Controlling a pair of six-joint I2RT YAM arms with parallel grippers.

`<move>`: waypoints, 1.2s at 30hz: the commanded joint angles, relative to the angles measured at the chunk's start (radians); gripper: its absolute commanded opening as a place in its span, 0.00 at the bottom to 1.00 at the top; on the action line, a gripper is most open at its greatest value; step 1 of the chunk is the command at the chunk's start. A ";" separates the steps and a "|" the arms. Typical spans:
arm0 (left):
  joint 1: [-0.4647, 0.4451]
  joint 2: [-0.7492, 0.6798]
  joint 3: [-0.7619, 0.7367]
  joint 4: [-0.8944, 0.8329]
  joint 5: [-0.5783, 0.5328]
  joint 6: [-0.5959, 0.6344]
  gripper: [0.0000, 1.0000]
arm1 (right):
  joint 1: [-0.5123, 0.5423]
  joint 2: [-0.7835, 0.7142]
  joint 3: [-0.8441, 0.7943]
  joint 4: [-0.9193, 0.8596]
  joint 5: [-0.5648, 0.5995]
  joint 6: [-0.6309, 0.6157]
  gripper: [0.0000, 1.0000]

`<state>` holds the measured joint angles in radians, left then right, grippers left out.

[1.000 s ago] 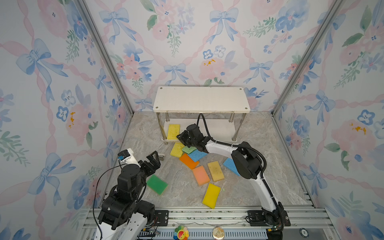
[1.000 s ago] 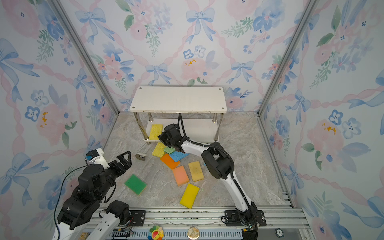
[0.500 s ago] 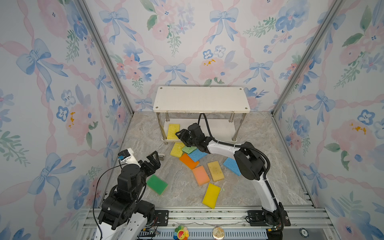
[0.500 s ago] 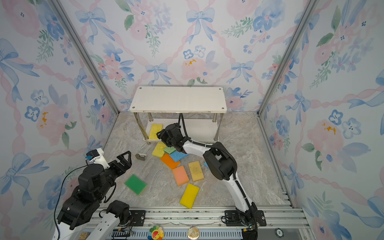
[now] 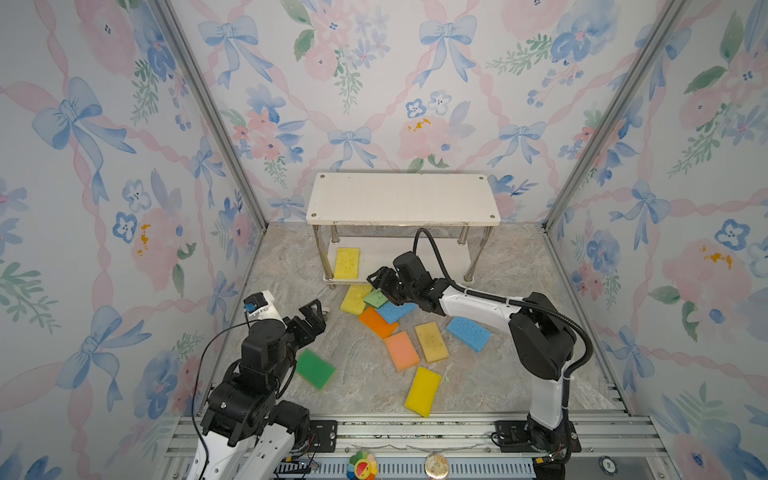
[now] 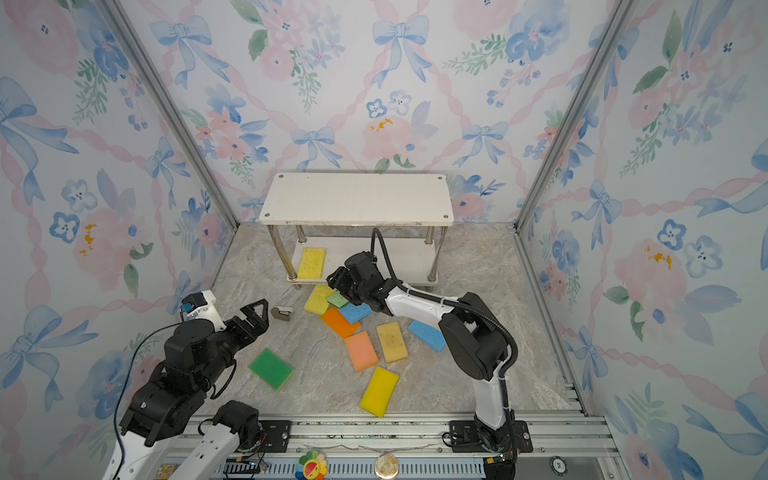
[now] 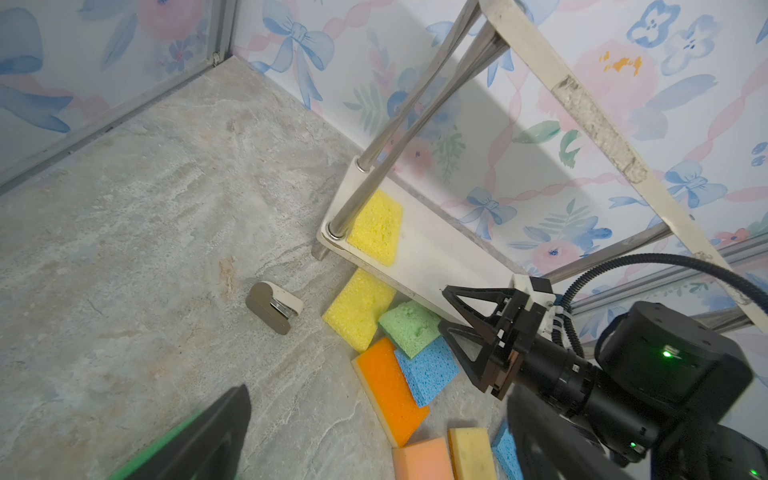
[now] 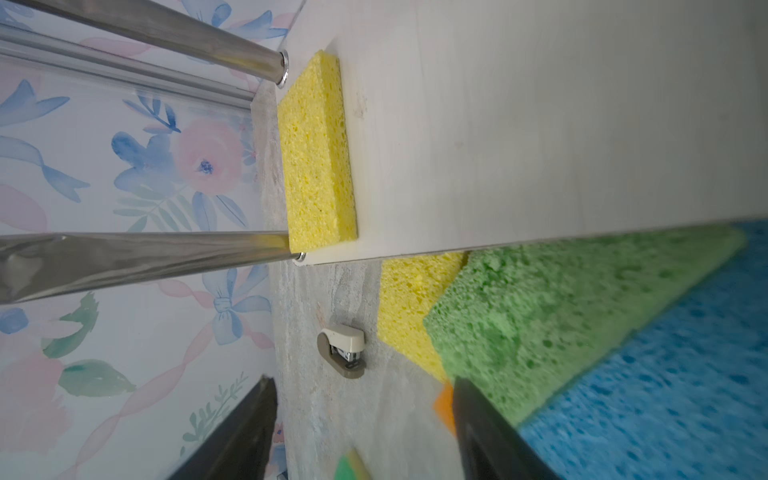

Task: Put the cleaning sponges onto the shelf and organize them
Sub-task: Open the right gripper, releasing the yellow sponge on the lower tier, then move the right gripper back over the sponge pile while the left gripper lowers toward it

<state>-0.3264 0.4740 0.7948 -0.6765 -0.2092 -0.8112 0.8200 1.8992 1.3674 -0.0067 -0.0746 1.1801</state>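
Sponges (image 5: 401,351) are mostly lying loose on the table (image 5: 365,376) in both top views, with one yellow sponge (image 5: 347,263) sitting on the shelf's (image 5: 403,199) lower board. Left hand (image 6: 255,308) is hanging wide open. Left wrist view: right hand (image 7: 444,307) is gaping, just beside the light green sponge (image 7: 409,328). Right wrist view: that sponge is lying on the pile by the shelf edge.

Overhead stereo; both wrists toward shelf (image 8: 540,124)

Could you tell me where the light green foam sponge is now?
In both top views the light green foam sponge lies just before the white two-tier shelf, overlapping a yellow sponge and a blue sponge, by the right tool.
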 commanded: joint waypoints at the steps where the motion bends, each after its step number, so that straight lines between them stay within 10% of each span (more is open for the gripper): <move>1: 0.006 0.069 -0.014 0.067 0.098 0.017 0.98 | 0.011 -0.129 -0.058 -0.244 0.054 -0.126 0.70; 16: -0.019 0.310 -0.255 0.486 0.540 -0.089 0.98 | -0.102 -0.510 -0.247 -0.885 -0.024 -0.600 0.66; 25: -0.082 0.551 -0.224 0.524 0.779 -0.020 0.98 | -0.216 -0.481 -0.357 -0.820 -0.149 -0.639 0.58; 36: -0.085 0.573 -0.215 0.552 0.782 -0.028 0.98 | -0.205 -0.319 -0.369 -0.661 -0.223 -0.660 0.46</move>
<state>-0.4072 1.0466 0.5617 -0.1463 0.5545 -0.8455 0.6060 1.5589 1.0073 -0.7216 -0.2619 0.5388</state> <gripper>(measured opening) 0.979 0.461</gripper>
